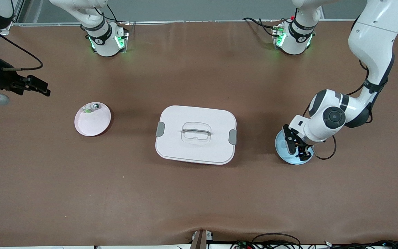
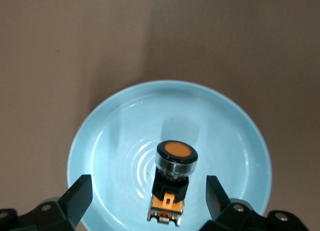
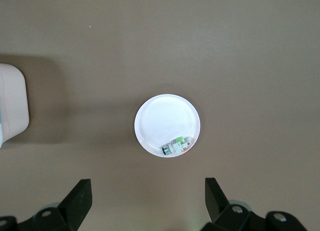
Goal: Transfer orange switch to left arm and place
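Left tool (image 2: pixel 145 201), released, straddles the orange switch (image 2: pixel 172 178) on the blue plate (image 2: pixel 100 141).

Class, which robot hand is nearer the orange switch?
Left. The left hand is open around the orange switch on the blue plate; the right hand waits near the table's right-arm end.

box (image 1: pixel 196 134): at the middle of the bench (image 1: pixel 199 200), between the two plates
plate with the orange switch (image 2: pixel 171 180): the blue plate (image 1: pixel 283 151), toward the left arm's end, well apart from the box
left gripper (image 1: pixel 297 147): low over that plate, fingers spread either side of the switch, not touching it
second plate (image 1: pixel 92 119): toward the right arm's end, holding a small component (image 1: pixel 92 108) near its rim farthest from the front camera
right gripper (image 1: pixel 29 84): up over the bench's right-arm end, fingers apart, waiting
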`<control>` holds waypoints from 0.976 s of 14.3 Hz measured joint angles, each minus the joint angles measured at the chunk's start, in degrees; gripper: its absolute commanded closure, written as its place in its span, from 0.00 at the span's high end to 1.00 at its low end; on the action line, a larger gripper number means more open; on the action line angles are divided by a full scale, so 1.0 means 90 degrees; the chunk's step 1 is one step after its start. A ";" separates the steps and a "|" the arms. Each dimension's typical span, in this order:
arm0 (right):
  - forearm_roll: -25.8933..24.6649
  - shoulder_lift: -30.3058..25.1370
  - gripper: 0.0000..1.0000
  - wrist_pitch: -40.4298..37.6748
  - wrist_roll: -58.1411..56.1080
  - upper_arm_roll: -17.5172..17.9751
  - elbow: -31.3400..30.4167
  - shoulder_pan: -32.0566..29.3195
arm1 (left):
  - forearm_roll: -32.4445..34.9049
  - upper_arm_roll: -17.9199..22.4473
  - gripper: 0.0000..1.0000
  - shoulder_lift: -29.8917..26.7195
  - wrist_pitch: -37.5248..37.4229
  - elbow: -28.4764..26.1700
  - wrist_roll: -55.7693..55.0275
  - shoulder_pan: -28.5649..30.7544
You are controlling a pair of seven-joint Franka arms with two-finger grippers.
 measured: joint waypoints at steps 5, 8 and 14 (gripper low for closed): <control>-0.0002 -0.0170 1.00 -0.0044 0.0000 -0.0029 0.0021 -0.0004 | -0.0355 -0.0488 1.00 -0.0596 -0.1998 0.1093 -0.1401 -0.0015; -0.0002 -0.0237 1.00 -0.0047 -0.0001 -0.0098 0.0211 -0.0007 | -0.0397 -0.0536 1.00 -0.0650 -0.3106 0.2203 -0.1777 -0.0030; -0.0002 -0.0248 1.00 -0.0308 -0.0005 -0.0197 0.0528 0.0011 | -0.0998 -0.0505 1.00 -0.0641 -0.3688 0.3117 -0.3409 0.0227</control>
